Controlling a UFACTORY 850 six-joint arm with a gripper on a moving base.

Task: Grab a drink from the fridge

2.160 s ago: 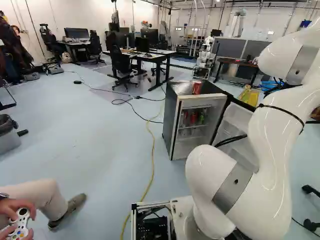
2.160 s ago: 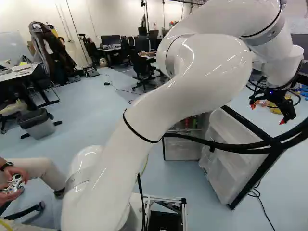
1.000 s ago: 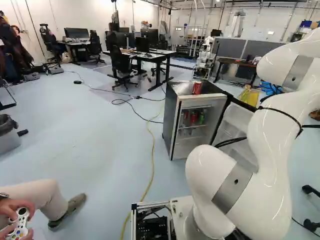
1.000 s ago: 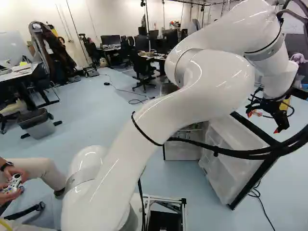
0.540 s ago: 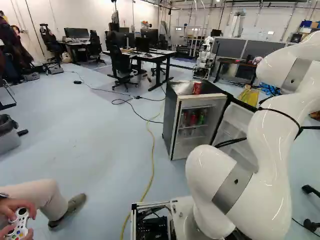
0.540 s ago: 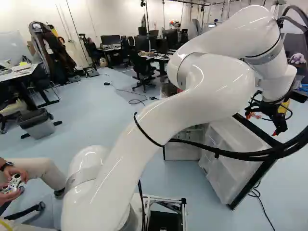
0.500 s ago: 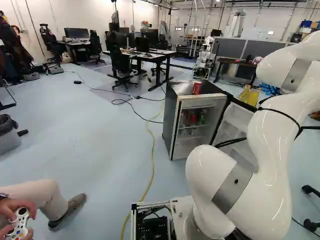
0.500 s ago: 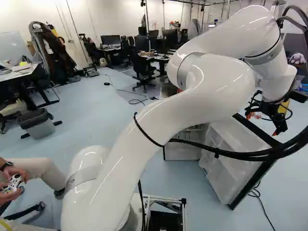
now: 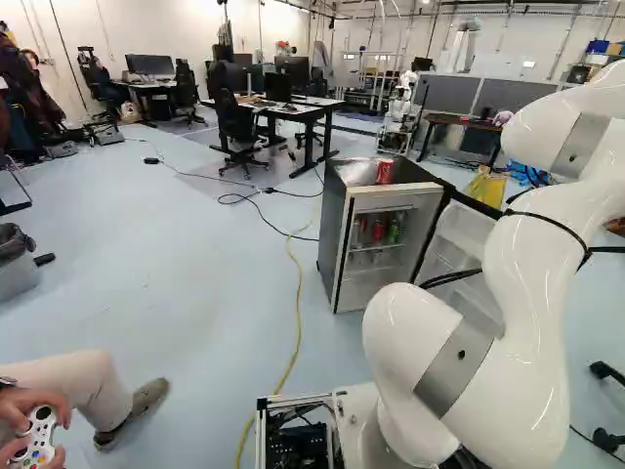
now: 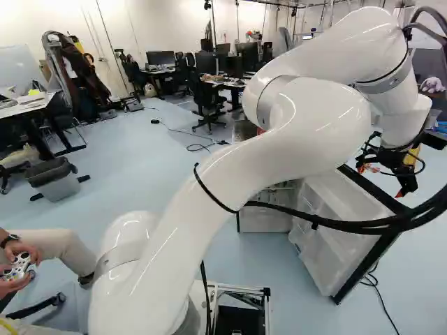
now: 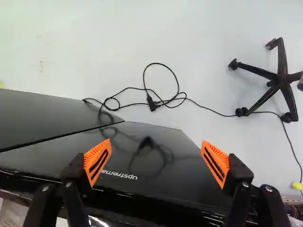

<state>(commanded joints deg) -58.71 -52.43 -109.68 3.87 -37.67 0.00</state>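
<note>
Beyond the fridge door, at the right of the right base view, hangs my gripper (image 10: 379,180), its orange-tipped fingers apart. In the wrist view the gripper (image 11: 156,161) is open and empty, with the door's glossy black outer face (image 11: 151,146) ahead of and under it. The fridge (image 9: 335,230) stands with its door (image 9: 457,242) swung wide, clear bins on the inside. Red cans (image 9: 378,232) and a green can (image 9: 395,232) stand on an inner shelf. One more red can (image 9: 385,172) is on top of the fridge, beside a shiny crumpled sheet (image 9: 356,172).
A yellow cable (image 9: 297,313) runs along the floor left of the fridge. Black cables (image 11: 161,101) lie coiled past the door, near a chair's wheeled foot (image 11: 281,78). Desks (image 9: 303,109) and another robot (image 9: 398,117) are farther back. A bin (image 10: 54,180) stands far left.
My arm has come down somewhat in the right base view, and the gripper has shifted slightly left and lower beyond the door. In the last half second it has hardly moved. The base has stayed put.
</note>
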